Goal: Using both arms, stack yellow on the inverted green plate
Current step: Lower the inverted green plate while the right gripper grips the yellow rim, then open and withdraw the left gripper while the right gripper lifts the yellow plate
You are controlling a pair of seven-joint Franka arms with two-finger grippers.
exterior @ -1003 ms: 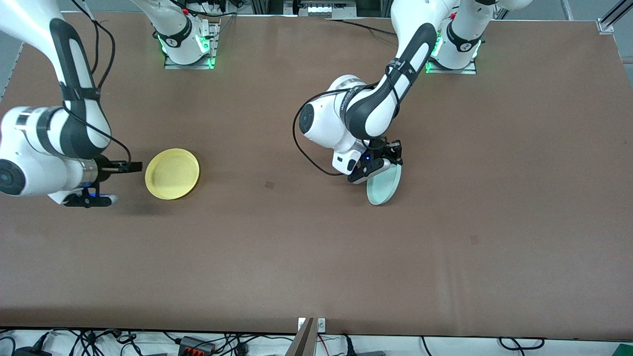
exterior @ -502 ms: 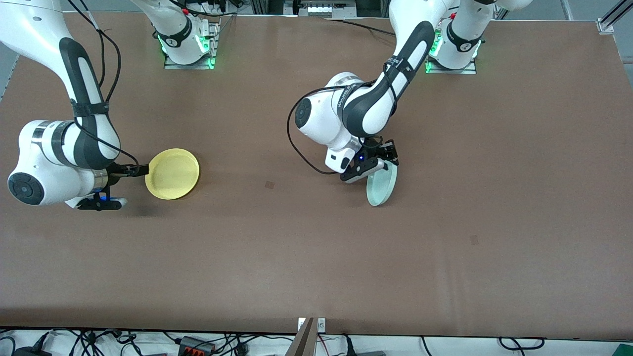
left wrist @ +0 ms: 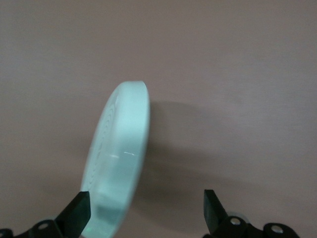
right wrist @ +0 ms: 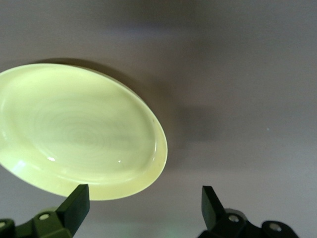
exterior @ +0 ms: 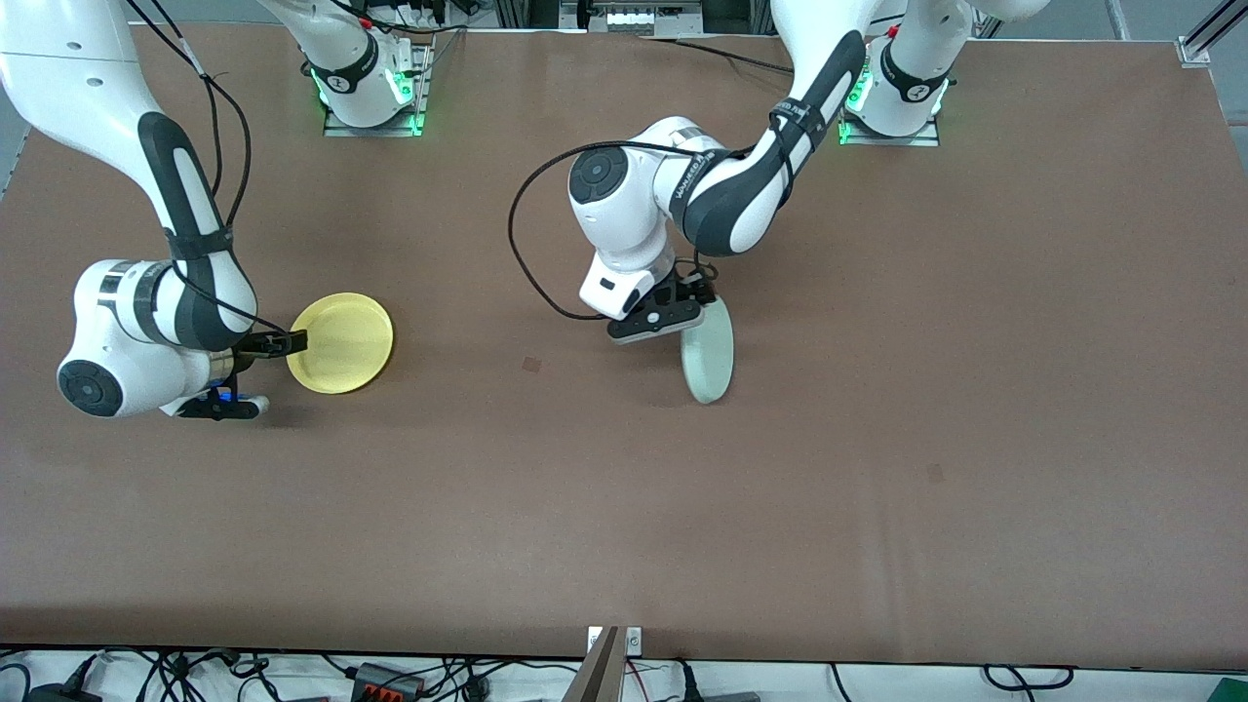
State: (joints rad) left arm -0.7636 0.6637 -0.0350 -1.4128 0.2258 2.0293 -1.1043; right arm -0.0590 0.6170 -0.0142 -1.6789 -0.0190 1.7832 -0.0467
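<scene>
Brown covers the whole desk (exterior: 877, 439), on which both plates are found. The green plate (exterior: 709, 353) is seen tipped up on edge near the middle of the desk. It is met at its 11 o'clock rim by the left gripper (exterior: 682, 314), whose jaws are spread wide in the left wrist view, one finger (left wrist: 77, 214) touching the rim (left wrist: 119, 163). The yellow plate (exterior: 341, 342) lies flat, hollow up, toward the right arm's end. At its 9 o'clock rim the right gripper (exterior: 268, 343) is placed, jaws parted, with the plate (right wrist: 79, 131) just ahead of them.
</scene>
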